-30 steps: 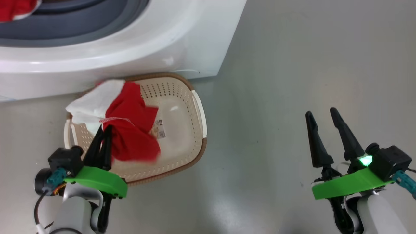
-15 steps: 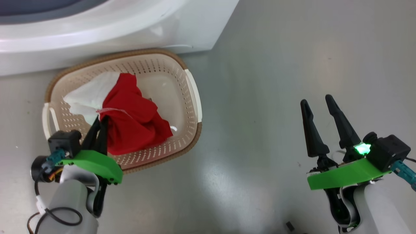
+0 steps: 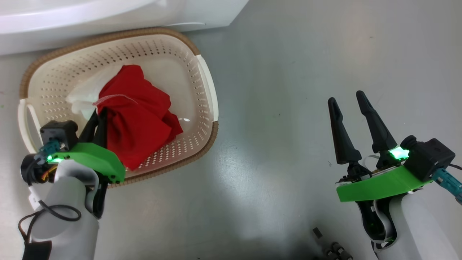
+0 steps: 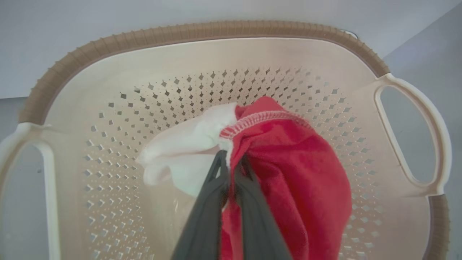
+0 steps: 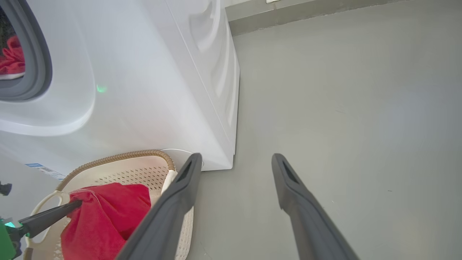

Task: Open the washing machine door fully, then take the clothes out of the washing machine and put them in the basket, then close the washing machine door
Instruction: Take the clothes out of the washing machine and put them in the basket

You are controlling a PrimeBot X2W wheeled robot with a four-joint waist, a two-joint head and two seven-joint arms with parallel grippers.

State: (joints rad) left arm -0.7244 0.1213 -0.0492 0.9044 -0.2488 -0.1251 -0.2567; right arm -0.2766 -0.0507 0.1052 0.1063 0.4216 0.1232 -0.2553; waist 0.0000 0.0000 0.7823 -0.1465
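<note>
The cream basket point(image 3: 205, 86) with its brown rim sits on the floor just in front of the white washing machine point(image 3: 108, 14). My left gripper point(image 3: 96, 116) is shut on a red garment with white trim point(image 3: 137, 115), which hangs down inside the basket point(image 4: 252, 32). The left wrist view shows both fingers point(image 4: 213, 202) pinching the red and white cloth point(image 4: 296, 173) at its stitched hem. More red clothes point(image 5: 12, 59) lie in the drum behind the grey gasket point(image 5: 38, 61). Over bare floor at the right, my right gripper point(image 3: 346, 99) stands open and holds nothing. The door is out of view.
Grey floor point(image 3: 288, 72) stretches to the right of the washer and the basket. Small dark parts point(image 3: 334, 249) lie on the floor near the bottom edge. A wall base point(image 5: 325, 11) runs behind the washer.
The head camera has tilted down, so the washer slid up partly out of the picture. My left gripper has lowered the red garment deeper into the basket. The right gripper stays open.
</note>
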